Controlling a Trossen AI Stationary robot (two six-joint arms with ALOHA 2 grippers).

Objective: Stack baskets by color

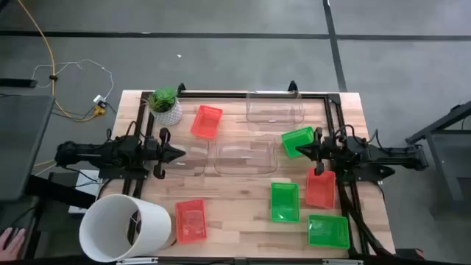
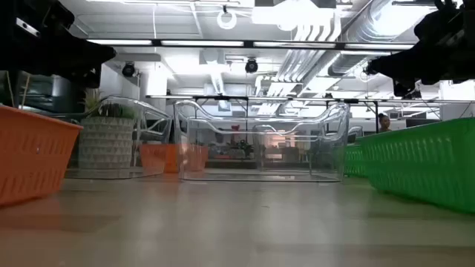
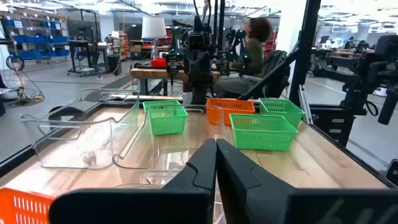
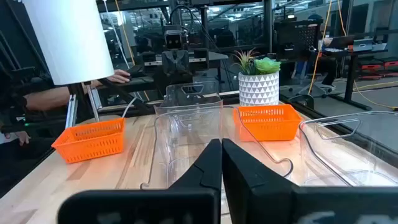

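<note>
Three red baskets rest on their bases on the wooden table: one at the far left (image 1: 206, 121), one at the near left (image 1: 190, 221), one at the right (image 1: 320, 188). Three green baskets sit on the right: (image 1: 297, 141), (image 1: 284, 201), (image 1: 328, 230). Clear baskets stand at the far edge (image 1: 274, 110) and mid-table (image 1: 244, 156). My left gripper (image 1: 182, 153) is shut, raised over the table's left side and pointing level toward the middle (image 3: 216, 152). My right gripper (image 1: 299, 149) is shut beside the far green basket, facing the left one (image 4: 221, 149). Neither holds anything.
A lamp with a big white shade stands at the near left corner. A potted plant (image 1: 165, 105) stands at the far left corner. A black frame (image 1: 243, 93) runs along the far edge and both sides. A person's hand (image 1: 10, 239) shows off the table at near left.
</note>
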